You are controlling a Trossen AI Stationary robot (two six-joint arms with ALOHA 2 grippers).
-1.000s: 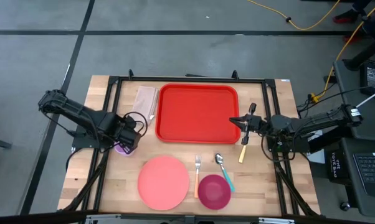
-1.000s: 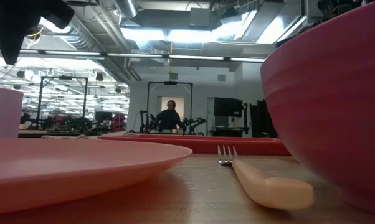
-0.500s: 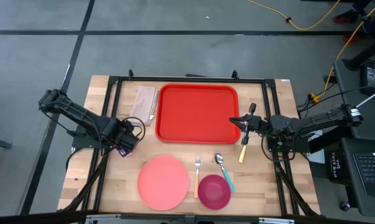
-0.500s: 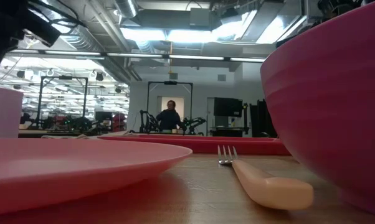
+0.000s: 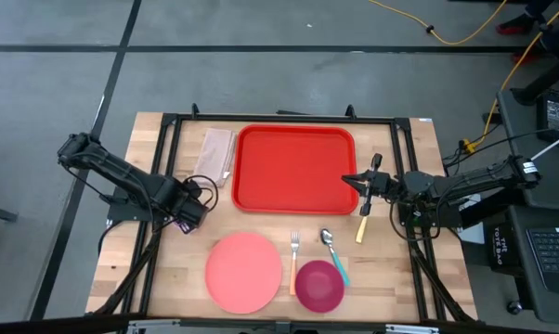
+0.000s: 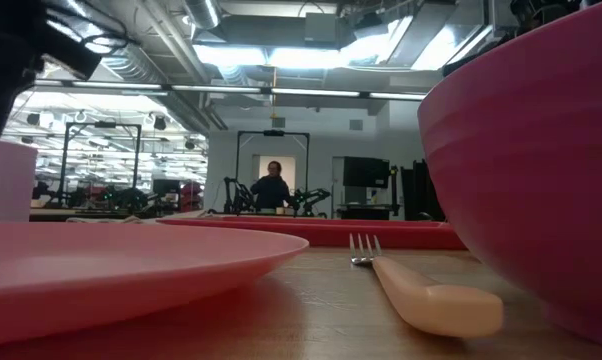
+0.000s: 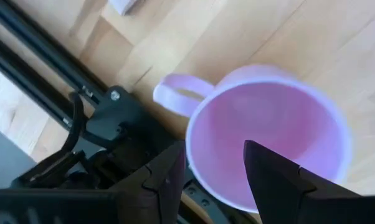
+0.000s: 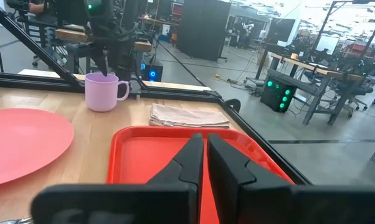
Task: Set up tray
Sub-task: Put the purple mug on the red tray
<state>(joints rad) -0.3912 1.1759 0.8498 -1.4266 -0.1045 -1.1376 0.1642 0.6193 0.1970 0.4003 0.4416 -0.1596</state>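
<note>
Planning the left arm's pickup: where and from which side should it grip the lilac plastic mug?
Grip the lilac plastic mug by its rim wall, from above. It stands upright with its mouth open, and the left claw hovers right over it, fingers apart. Stay clear of the looped handle.

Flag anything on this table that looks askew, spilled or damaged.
Nothing stands out. The tray lies square and bare; the plate, bowl, fork and spoon lie tidily in front of it; the mug stands upright, nothing spilled.
</note>
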